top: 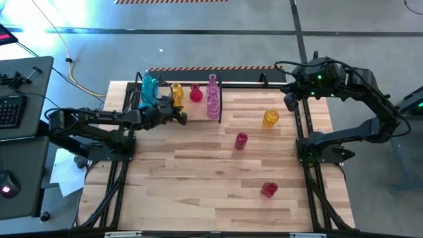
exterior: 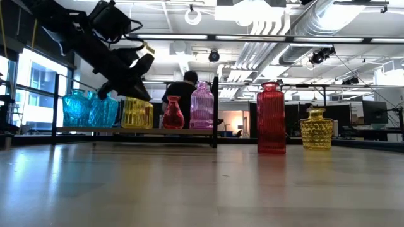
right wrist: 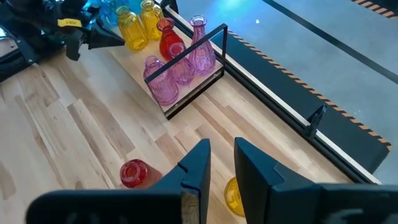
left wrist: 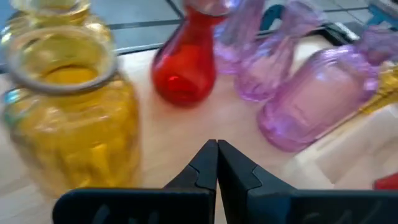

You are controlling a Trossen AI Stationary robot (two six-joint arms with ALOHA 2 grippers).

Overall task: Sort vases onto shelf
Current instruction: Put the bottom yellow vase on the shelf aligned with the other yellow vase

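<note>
The shelf, black rods over a wooden plank, stands at the table's far left. On its plank stand cyan vases, yellow vases, a red vase and pink vases. My left gripper is shut and holds nothing; it hovers just in front of the shelf's near side, between the yellow and pink vases. A yellow vase and two red vases stand upright on the table. My right gripper hangs high at the far right, narrowly open and holding nothing.
The shelf's black end frame rises beside the pink vases. A black rail runs along the table's far edge. Bare wood lies across the table's near half, except for one red vase. A person shows in the room beyond the table.
</note>
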